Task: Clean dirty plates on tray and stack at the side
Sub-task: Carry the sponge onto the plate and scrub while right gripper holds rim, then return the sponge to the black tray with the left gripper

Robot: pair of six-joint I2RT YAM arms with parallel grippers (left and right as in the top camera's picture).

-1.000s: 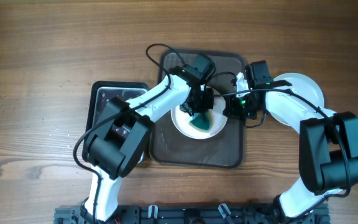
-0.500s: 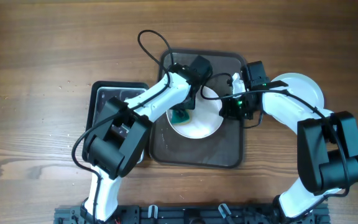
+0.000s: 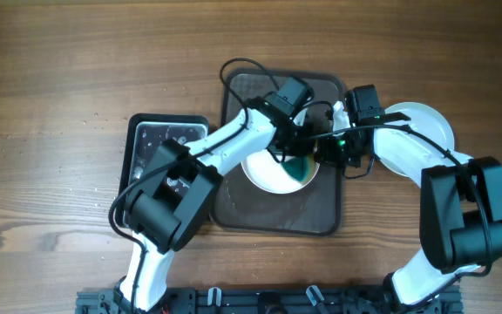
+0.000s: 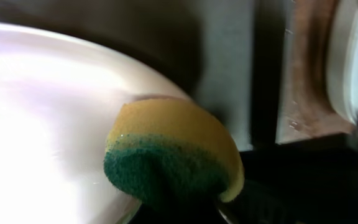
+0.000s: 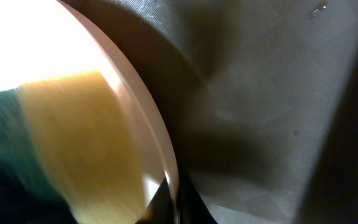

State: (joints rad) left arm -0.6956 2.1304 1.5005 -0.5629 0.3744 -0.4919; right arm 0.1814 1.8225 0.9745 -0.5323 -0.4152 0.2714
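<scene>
- Well, nearest my bases, the dark tray shows its bare near rim; it lies on the counter about midway between the left and right edges.
- A little farther in, the white plate rests on the tray, near the tray's middle.
- Against the plate's right part sits the green and yellow sponge. My left wrist view shows the sponge bulging and pressed on the pale plate close to its rim.
- My left tool is clenched on that sponge, the arm reaching in from the left edge side across the tray.
- My right tool is clamped on the plate's right rim. In my right wrist view the rim of the plate runs down between the dark fingers, with the sponge a yellow blur behind it.
- Toward the left edge, a black basin stands just beside the tray, and my left arm crosses over its near part and right side.
- Toward the right edge, a second plate lies on the counter just beside the tray, partly under my right arm.
- Farthest off is the tray's far rim, where a black cable loops above its left corner.
</scene>
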